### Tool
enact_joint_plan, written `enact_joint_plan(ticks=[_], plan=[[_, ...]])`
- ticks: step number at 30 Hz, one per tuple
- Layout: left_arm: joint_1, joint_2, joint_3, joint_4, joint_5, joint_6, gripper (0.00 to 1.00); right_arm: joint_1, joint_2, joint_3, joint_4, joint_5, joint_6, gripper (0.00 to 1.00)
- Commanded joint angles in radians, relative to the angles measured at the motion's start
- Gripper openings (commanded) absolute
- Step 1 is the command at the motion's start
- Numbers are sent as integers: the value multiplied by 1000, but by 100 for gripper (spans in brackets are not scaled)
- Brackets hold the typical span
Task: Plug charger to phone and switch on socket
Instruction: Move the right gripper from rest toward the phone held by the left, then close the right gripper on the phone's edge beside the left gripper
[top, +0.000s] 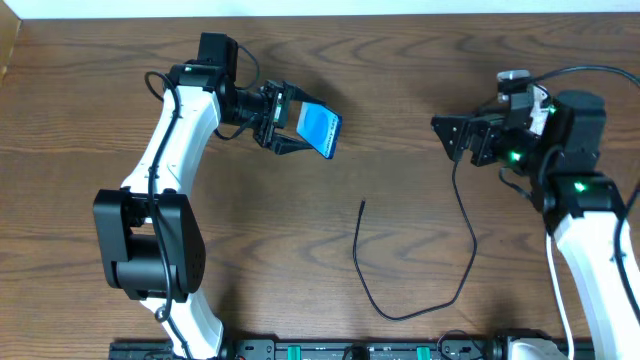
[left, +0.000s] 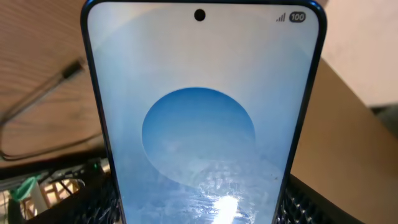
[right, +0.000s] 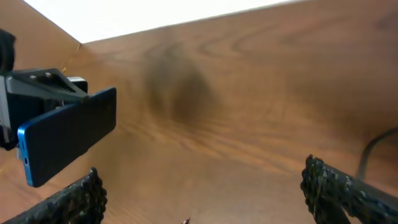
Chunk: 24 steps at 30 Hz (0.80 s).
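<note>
My left gripper (top: 290, 122) is shut on the phone (top: 322, 129) and holds it above the table, its blue screen tilted up. The phone's screen fills the left wrist view (left: 199, 124). It shows its dark back in the right wrist view (right: 68, 134). The charger's thin black cable (top: 462, 280) lies looped on the table, its plug tip (top: 362, 204) free below the phone. My right gripper (top: 452, 137) is open and empty, facing the phone from the right (right: 205, 190). A small white part (top: 514, 77) shows behind the right arm; I cannot tell whether it is the socket.
The wooden table (top: 400, 60) runs to a pale back edge (right: 155, 18). The cable's upper end runs up under the right arm (top: 456, 175). A stretch of the cable lies at the left of the left wrist view (left: 37, 99). The arm bases stand at the front edge.
</note>
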Motion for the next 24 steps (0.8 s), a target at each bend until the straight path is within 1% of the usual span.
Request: enact_joint_plan(ticks=[1, 5, 7, 15, 21, 24], plan=[[-3, -31, 34, -3, -56, -26, 7, 7, 35, 25, 5, -42, 92, 99], [-17, -31, 34, -3, -122, -44, 7, 8, 68, 25, 4, -43, 288, 99], [-32, -31, 34, -3, -158, -69, 7, 9, 79, 25, 8, -47, 341, 99], [-109, -31, 34, -2, -253, -147, 7, 67, 87, 24, 0, -56, 340, 99], [-158, -31, 34, 9, -283, -195, 7, 139, 89, 24, -3, -56, 286, 99], [-178, -31, 34, 9, -313, -210, 7, 175, 92, 24, -5, -46, 284, 99]])
